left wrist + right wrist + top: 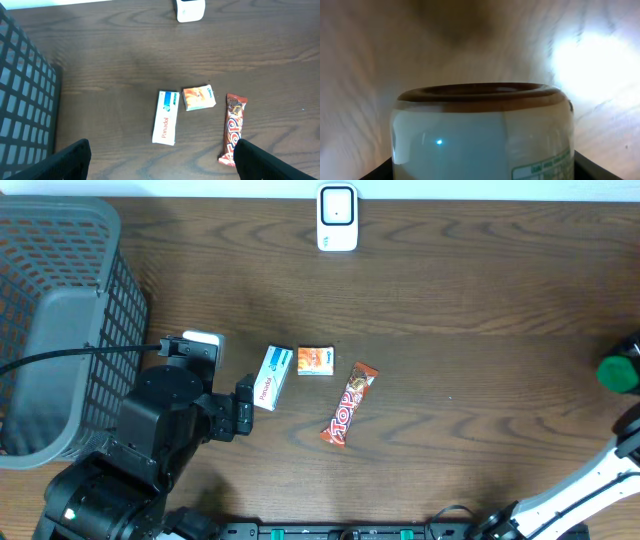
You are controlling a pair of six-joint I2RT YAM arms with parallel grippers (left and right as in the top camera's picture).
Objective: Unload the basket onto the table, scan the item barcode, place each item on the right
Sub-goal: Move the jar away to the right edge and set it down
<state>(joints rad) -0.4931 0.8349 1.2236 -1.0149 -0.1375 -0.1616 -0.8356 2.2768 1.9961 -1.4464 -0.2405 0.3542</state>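
Bottle (480, 130) sits clamped in the right gripper (487, 172) at the desk's (450, 300) right edge; the left gripper (165, 157) gapes wide beside the pill box (166, 117).

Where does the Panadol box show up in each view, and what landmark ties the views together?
Overhead: the Panadol box lies left of centre on the table.
Left wrist: near the centre, slightly low.
Right wrist: not in it; a bottle fills the picture.
Shared landmark: the orange box just right of it, seen overhead and in the left wrist view.
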